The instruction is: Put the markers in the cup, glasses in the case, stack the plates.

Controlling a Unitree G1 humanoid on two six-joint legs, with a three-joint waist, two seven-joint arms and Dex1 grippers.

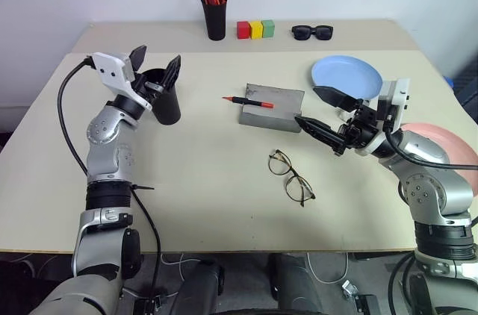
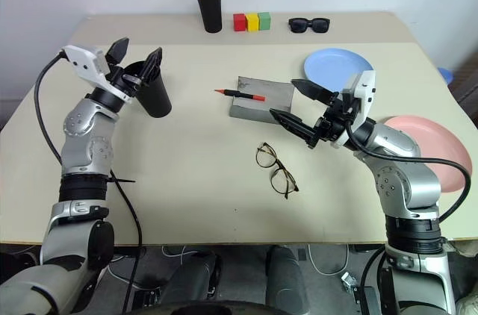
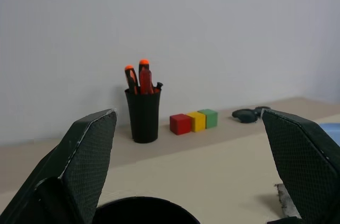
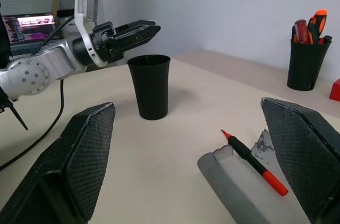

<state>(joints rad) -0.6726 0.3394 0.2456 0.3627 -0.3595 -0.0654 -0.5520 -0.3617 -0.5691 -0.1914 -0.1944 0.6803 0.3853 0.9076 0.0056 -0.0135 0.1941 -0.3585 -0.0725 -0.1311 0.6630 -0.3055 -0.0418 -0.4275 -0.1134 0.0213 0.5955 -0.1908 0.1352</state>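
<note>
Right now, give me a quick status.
Left gripper open above black cup. Right gripper open, empty. Red-capped marker lies across grey case; glasses out.

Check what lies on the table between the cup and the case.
One marker: its tail rests on the case rim, its tip points toward the cup. Otherwise bare tabletop, seen in both eye views.
</note>
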